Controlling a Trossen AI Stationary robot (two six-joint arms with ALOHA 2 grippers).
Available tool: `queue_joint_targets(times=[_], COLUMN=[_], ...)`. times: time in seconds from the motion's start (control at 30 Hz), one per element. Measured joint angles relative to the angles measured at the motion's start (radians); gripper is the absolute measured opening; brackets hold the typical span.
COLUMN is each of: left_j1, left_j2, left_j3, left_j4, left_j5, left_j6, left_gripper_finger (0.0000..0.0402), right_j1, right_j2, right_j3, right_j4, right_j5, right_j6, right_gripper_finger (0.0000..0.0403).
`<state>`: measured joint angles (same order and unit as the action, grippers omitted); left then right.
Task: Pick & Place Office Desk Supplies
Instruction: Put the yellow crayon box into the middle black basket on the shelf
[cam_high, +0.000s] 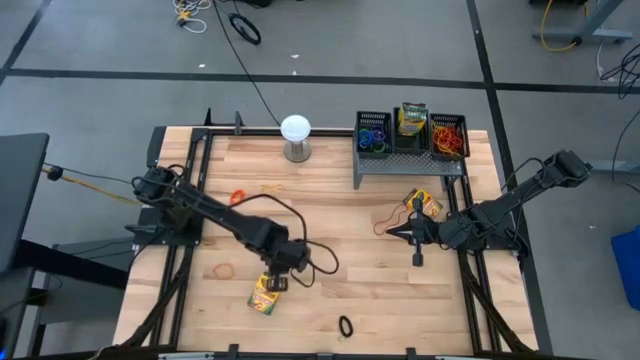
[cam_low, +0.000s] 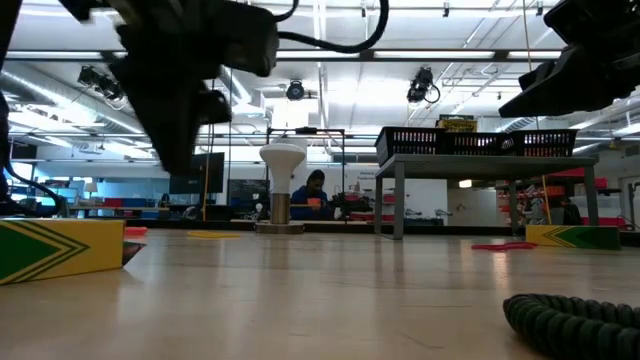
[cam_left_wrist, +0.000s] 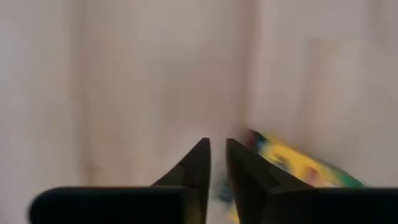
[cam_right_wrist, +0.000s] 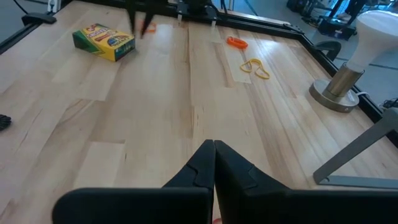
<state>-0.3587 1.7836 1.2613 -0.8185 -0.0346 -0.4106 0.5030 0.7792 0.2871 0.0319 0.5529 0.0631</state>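
Note:
A yellow-and-green crayon box (cam_high: 264, 296) lies flat near the table's front left, and it shows blurred in the left wrist view (cam_left_wrist: 298, 167). My left gripper (cam_high: 278, 282) hangs just above the box's far end, pointing down. Its fingers (cam_left_wrist: 217, 144) stand a narrow gap apart with nothing seen between them. My right gripper (cam_high: 417, 248) waits shut at the right, above bare wood (cam_right_wrist: 214, 144). A second crayon box (cam_high: 425, 203) lies beside it. Three black mesh bins (cam_high: 411, 133) stand on the grey riser (cam_high: 408, 165), holding rubber bands and a crayon box.
Loose rubber bands lie about: orange (cam_high: 238, 197), tan (cam_high: 222, 270), black (cam_high: 346, 326) and red-orange loops (cam_high: 386, 222). A white globe on a stand (cam_high: 295, 133) is at the far middle. Open wood lies between the two arms.

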Motion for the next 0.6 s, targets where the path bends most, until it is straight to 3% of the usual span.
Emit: queue_joint_targets(times=[0.1, 0.23, 0.33, 0.6], left_j1=[-0.021, -0.067, -0.086, -0.024], left_j2=[0.000, 0.000, 0.000, 0.052], left_j3=[0.000, -0.004, -0.005, -0.004], left_j4=[-0.040, -0.151, -0.130, -0.054], left_j5=[0.083, 0.107, 0.124, 0.160], left_j6=[-0.055, -0.104, -0.114, 0.041], left_gripper_finger=[0.0097, 0.0149, 0.0184, 0.0224], right_j1=[0.000, 0.000, 0.000, 0.000], right_j2=[0.000, 0.000, 0.000, 0.000], right_j3=[0.000, 0.000, 0.000, 0.000], right_j4=[0.000, -0.002, -0.002, 0.001], right_j5=[0.000, 0.000, 0.000, 0.001], right_j6=[0.000, 0.000, -0.001, -0.001], right_gripper_finger=[0.0007, 0.0007, 0.0007, 0.0007])
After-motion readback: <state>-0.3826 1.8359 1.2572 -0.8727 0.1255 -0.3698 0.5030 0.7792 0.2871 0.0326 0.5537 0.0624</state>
